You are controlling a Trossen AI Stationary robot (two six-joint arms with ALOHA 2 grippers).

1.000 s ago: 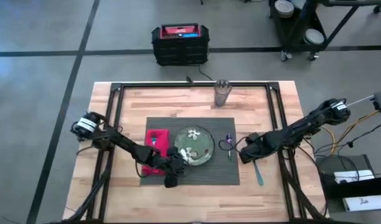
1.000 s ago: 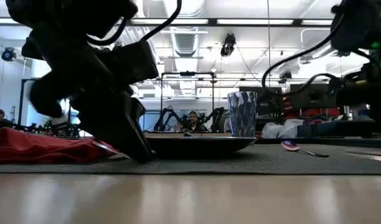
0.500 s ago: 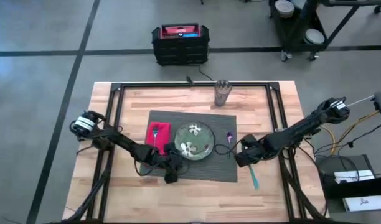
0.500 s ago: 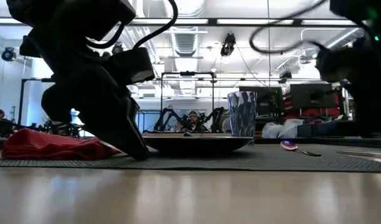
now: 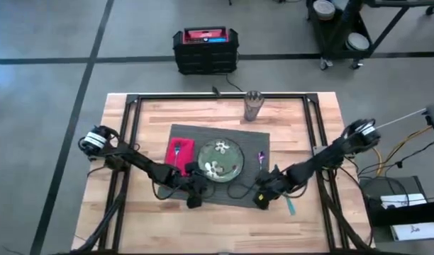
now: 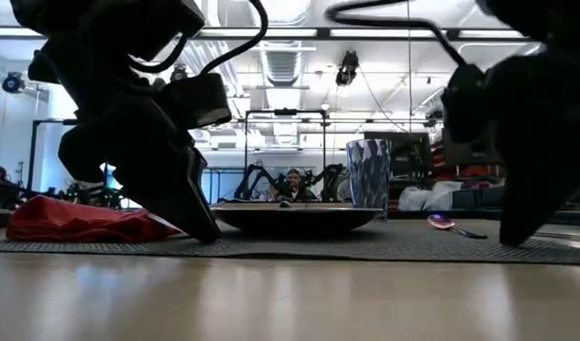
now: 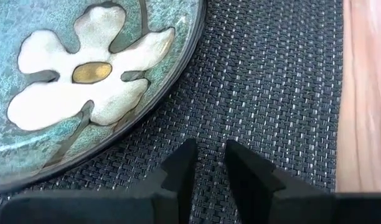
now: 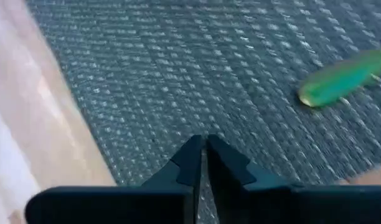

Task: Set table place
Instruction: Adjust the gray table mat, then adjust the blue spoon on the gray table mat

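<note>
I've both grippers resting on the placemat near its near edge — left gripper slightly open beside the plate, right gripper closed at the corner. I judge we're squaring the mat; next, an even pull on both sides.

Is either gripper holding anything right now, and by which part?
Neither holds anything; both rest their fingertips on the placemat near its near edge: left gripper beside the plate, right gripper at its right corner.

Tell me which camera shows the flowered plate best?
The high view: it shows the whole round plate on the placemat. The left wrist view gives only part of the rim and one flower up close, the low view just its edge-on profile, the right wrist view none.
</note>
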